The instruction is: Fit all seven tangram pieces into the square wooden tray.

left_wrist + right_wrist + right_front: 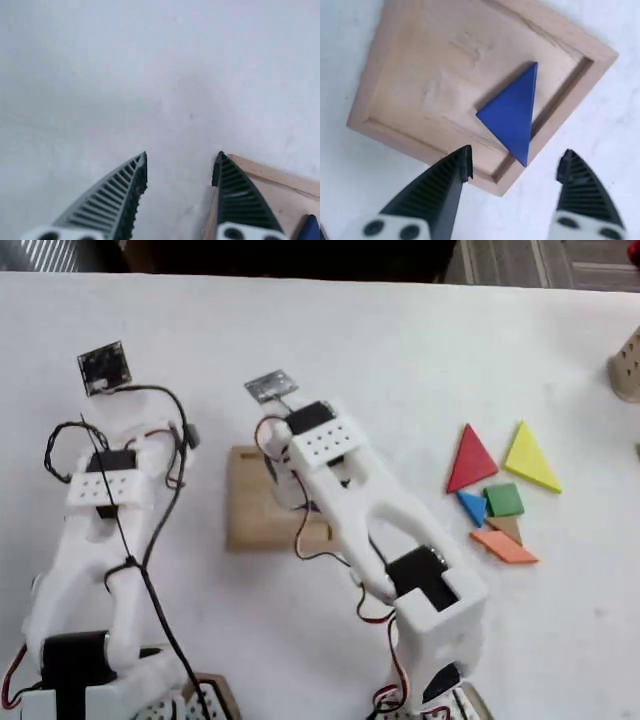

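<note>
The square wooden tray (pixel 390 75) holds one large blue triangle (pixel 512 112) lying flat against one inner wall. My right gripper (pixel 516 152) hangs open above the tray's edge, near that triangle, with nothing between its fingers. In the high view the right arm (pixel 340 480) covers part of the tray (pixel 245 505). My left gripper (pixel 180 157) is open over bare table, just beside a corner of the tray (pixel 280 182). To the right lie a red triangle (pixel 470 458), a yellow triangle (pixel 530 458), a green square (pixel 504 500), a small blue triangle (pixel 472 507), a tan triangle (pixel 508 527) and an orange parallelogram (pixel 503 546).
The left arm (pixel 100 510) stands left of the tray with cables hanging from it. A perforated wooden object (pixel 627 365) sits at the table's far right edge. White table lies open between the tray and the loose pieces.
</note>
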### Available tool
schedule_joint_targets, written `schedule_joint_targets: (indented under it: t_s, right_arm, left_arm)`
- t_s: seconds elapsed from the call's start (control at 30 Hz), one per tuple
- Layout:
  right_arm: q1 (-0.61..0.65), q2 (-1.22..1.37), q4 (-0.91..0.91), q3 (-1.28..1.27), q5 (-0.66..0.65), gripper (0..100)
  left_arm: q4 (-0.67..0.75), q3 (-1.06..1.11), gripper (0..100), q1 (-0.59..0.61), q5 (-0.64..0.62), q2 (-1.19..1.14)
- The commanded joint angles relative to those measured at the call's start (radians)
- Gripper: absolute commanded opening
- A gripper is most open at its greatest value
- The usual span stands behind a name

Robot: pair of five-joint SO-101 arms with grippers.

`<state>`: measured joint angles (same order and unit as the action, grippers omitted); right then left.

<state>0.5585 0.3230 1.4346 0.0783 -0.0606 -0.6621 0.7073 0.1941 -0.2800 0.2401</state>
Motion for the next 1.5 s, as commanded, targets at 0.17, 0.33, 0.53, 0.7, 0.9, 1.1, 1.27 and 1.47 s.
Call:
schedule_joint_targets:
  t_s: [0.17,0.33,0.53,0.7,0.9,1.1,1.27,1.47]
  right_arm:
    - [-0.278,-0.229,0.045,-0.078,-0.043,2.1]
    - [-0.414,-0.418,-0.058,-0.331,-0.057,1.9]
    - [-0.575,-0.680,-0.272,-0.753,-0.195,1.9]
    - [-0.602,-0.915,-0.314,-0.970,-0.209,1.9]
    - [-0.737,-1.078,-0.367,-1.183,-0.371,1.9]
    - [-0.782,-1.095,-0.469,-1.307,-0.465,1.8]
    - [-0.783,-1.095,-0.470,-1.312,-0.471,1.8]
    - [-0.782,-1.095,-0.501,-1.326,-0.473,1.8]
  left_arm:
    - [0.025,-0.020,13,-0.113,0.106,0.012]
    - [0.021,-0.020,4,-0.150,0.106,0.013]
    - [0.015,-0.017,2,-0.205,0.106,0.013]
    - [-0.037,-0.009,2,-0.300,0.106,0.050]
    - [-0.086,0.132,2,-0.483,0.123,0.269]
    - [0.052,0.259,2,-0.745,0.147,0.446]
    - [0.181,0.258,2,-0.843,-0.025,0.332]
    - [0.210,0.126,2,-0.837,-0.052,0.013]
